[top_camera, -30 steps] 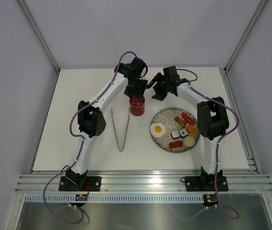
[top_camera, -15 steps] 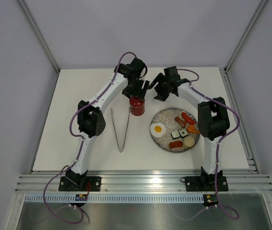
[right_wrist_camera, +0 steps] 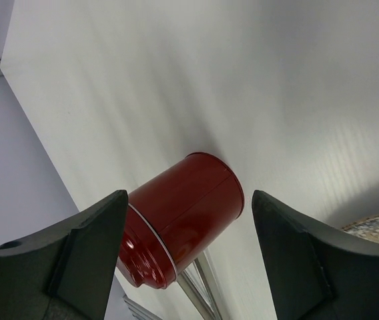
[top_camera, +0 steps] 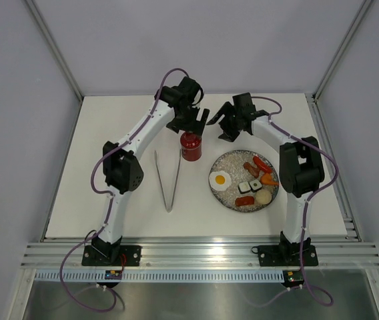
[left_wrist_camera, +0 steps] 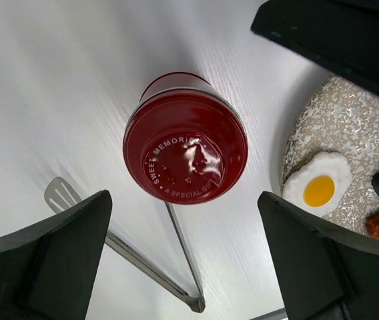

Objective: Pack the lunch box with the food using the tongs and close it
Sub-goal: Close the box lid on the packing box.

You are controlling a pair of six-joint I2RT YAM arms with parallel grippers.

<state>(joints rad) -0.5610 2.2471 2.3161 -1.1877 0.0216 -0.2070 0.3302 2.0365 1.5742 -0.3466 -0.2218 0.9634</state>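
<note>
Inventory, as you had it:
- Lunch box [top_camera: 190, 146]: one, red, lid on, upright on table, just beside tongs' right tip, left of plate.
- Tongs [top_camera: 168, 181]: one pair, flat on table, joined end toward arm bases.
- Plate [top_camera: 232, 160]: one, speckled grey, holding the food below.
- Fried egg [top_camera: 220, 179]: one.
- Sushi rolls [top_camera: 244, 187]: two.
- Sausages [top_camera: 263, 164]: three.
- Carrot [top_camera: 269, 179]: one.
- Bun [top_camera: 263, 197]: one.
- Your left claw [left_wrist_camera: 183, 200]: released, jaws wide, above lid, touching nothing.
- Your right claw [right_wrist_camera: 187, 197]: released, empty, near lunch box.
- Table [top_camera: 109, 147]: white.
- Enclosure: pale grey walls, aluminium posts, rail along near edge.
</note>
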